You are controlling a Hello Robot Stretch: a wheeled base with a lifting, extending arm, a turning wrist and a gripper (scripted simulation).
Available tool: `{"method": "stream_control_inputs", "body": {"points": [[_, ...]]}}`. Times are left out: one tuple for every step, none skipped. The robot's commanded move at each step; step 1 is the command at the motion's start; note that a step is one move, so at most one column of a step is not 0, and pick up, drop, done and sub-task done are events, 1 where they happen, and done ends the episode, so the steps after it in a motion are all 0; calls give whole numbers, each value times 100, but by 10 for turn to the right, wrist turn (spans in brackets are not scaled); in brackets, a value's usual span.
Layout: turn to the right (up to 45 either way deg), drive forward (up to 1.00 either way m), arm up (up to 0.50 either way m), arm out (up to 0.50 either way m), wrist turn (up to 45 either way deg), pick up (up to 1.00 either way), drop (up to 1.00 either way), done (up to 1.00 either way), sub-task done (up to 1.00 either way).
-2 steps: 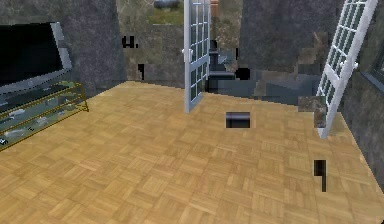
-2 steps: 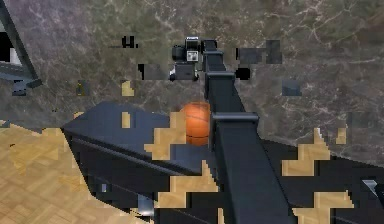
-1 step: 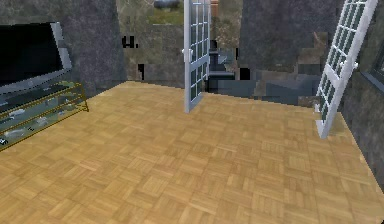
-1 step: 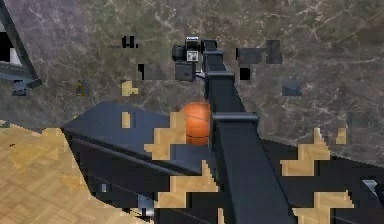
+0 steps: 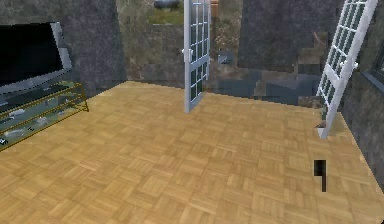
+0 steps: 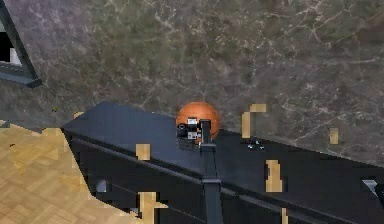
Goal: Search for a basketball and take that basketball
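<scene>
Parquet floor (image 5: 180, 160) lies closest to me in the forward view. At its left edge a dark television (image 5: 30, 50) stands on a glass stand (image 5: 40, 105). Toward the middle a white-framed glass door (image 5: 197, 50) stands before the dark stone wall (image 5: 100, 40), and a second white frame (image 5: 343, 60) stands at the right.

In the arm side view a window (image 6: 10, 50) sits in the top left corner. Right of it a long dark cabinet (image 6: 120, 130) runs along the wall. The orange basketball (image 6: 197, 108) rests on the cabinet's top at its back edge, about midway along. My arm (image 6: 211, 190) rises toward it, and the gripper (image 6: 188, 136) shows right at the ball's front. I cannot tell whether it holds anything or touches the ball.
</scene>
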Motion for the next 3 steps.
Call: {"method": "stream_control_inputs", "body": {"points": [[0, 0, 0, 0, 0, 100, 0, 0, 0], [0, 0, 10, 0, 0, 0, 0, 0, 0], [0, 0, 0, 0, 0, 0, 0, 100, 0]]}}
